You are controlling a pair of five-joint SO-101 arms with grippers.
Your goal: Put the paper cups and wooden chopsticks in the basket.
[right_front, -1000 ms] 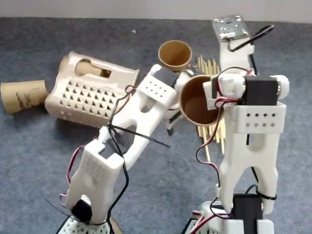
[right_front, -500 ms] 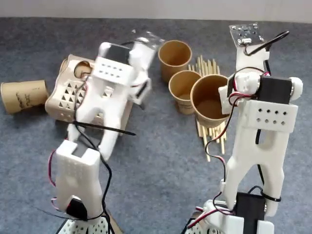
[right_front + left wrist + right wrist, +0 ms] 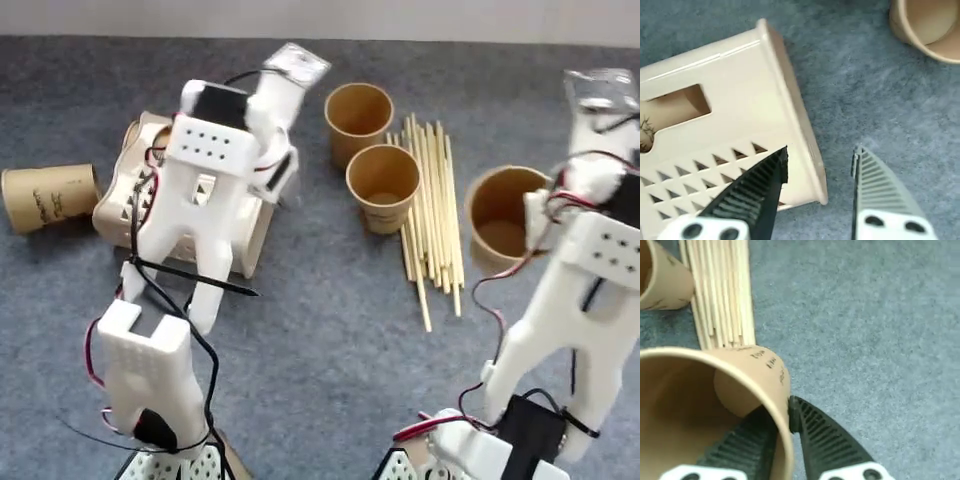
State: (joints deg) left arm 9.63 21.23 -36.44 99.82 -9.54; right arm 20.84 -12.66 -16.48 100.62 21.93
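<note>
The cream basket (image 3: pixel 120 205) lies on its side at the left, with a paper cup (image 3: pixel 675 107) showing through its handle hole. My left gripper (image 3: pixel 821 155) hangs open just above the basket's rim (image 3: pixel 800 115), holding nothing. Two paper cups (image 3: pixel 358 115) (image 3: pixel 383 185) stand upright mid-table beside a bundle of wooden chopsticks (image 3: pixel 430 210). Right of the chopsticks, my right gripper (image 3: pixel 785 412) is shut on the wall of a paper cup (image 3: pixel 500 215), one finger inside and one outside. Another cup (image 3: pixel 45 197) lies on its side at the far left.
Grey carpet covers the table (image 3: pixel 330 340), with open room in front of the cups and chopsticks. The left arm (image 3: pixel 195 200) hangs over most of the basket. A pale wall edge runs along the back.
The left arm swung from the cups over to the basket, its gripper empty. The right arm carried its cup rightward, off the chopsticks, uncovering them and a standing cup.
</note>
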